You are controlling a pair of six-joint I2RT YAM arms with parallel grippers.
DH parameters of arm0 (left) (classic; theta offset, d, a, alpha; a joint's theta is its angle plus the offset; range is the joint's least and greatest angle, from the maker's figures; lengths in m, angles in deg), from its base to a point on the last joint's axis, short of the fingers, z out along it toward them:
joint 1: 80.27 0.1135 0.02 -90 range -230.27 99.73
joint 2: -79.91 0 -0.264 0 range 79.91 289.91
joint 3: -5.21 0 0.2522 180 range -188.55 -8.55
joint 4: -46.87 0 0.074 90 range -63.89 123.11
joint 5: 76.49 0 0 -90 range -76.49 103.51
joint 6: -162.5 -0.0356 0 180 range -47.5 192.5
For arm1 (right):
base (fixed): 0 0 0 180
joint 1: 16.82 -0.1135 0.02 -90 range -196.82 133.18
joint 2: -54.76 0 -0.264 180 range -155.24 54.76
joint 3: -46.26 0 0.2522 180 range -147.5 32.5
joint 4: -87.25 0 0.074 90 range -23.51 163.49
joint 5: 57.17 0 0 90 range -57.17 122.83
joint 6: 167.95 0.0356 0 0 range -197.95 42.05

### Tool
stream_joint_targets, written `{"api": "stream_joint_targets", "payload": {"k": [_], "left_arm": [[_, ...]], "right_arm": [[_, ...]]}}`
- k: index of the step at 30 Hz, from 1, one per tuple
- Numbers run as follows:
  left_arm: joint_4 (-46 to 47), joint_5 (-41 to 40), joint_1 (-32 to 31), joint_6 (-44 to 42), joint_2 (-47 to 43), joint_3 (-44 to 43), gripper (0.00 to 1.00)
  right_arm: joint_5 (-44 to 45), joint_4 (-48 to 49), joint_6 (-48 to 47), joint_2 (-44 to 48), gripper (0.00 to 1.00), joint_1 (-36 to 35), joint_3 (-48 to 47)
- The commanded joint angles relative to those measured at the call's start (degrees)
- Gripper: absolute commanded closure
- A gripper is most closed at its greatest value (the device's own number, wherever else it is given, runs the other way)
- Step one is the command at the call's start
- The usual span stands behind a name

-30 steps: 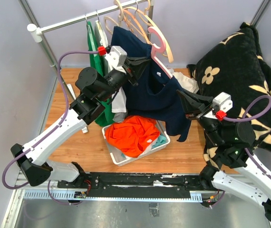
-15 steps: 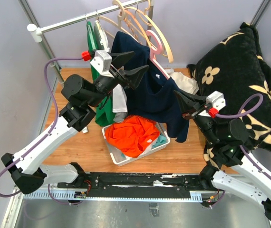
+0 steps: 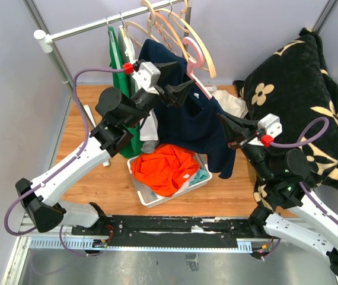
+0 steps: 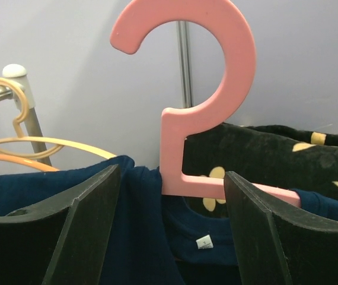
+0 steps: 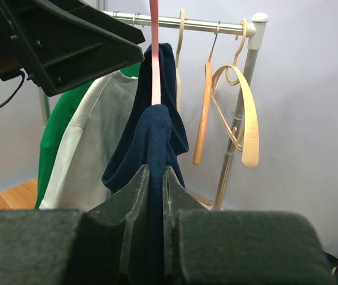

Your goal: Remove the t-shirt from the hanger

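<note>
Hold firm with the right gripper [image 5: 155, 178], clamped on the navy t-shirt [image 3: 187, 122] hanging just beyond its tips. Farther up, close the left gripper [image 3: 181, 74], spread empty astride the pink hanger [image 4: 207, 113], on the neck before pulling down.

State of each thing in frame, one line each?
Pink plastic hanger: hook free, on nothing.
Navy blue t-shirt: draped on hanger.
Left gripper: jaws open, flanking hanger neck.
Right gripper: jaws shut on t-shirt.
Orange garment: heaped in white plastic basket.
</note>
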Motion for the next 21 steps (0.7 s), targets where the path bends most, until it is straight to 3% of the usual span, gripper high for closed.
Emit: {"api": "stream_joint_targets", "payload": {"k": [1, 16, 21], "left_arm": [[4.32, 0.93, -0.03, -1.89, 0.6, -1.46, 0.25], [7.99, 2.92, 0.02, -3.8, 4.3, -1.76, 0.27], [7.87, 2.54, 0.02, -3.53, 5.46, -2.91, 0.34]], "right_arm": [[-1.48, 4.74, 0.56, 1.02, 0.99, -0.98, -0.77], [-2.9, 4.3, 0.64, 1.08, 0.99, -0.93, -1.12], [-3.22, 4.3, 0.72, 1.29, 0.99, -0.95, -0.99]]}}
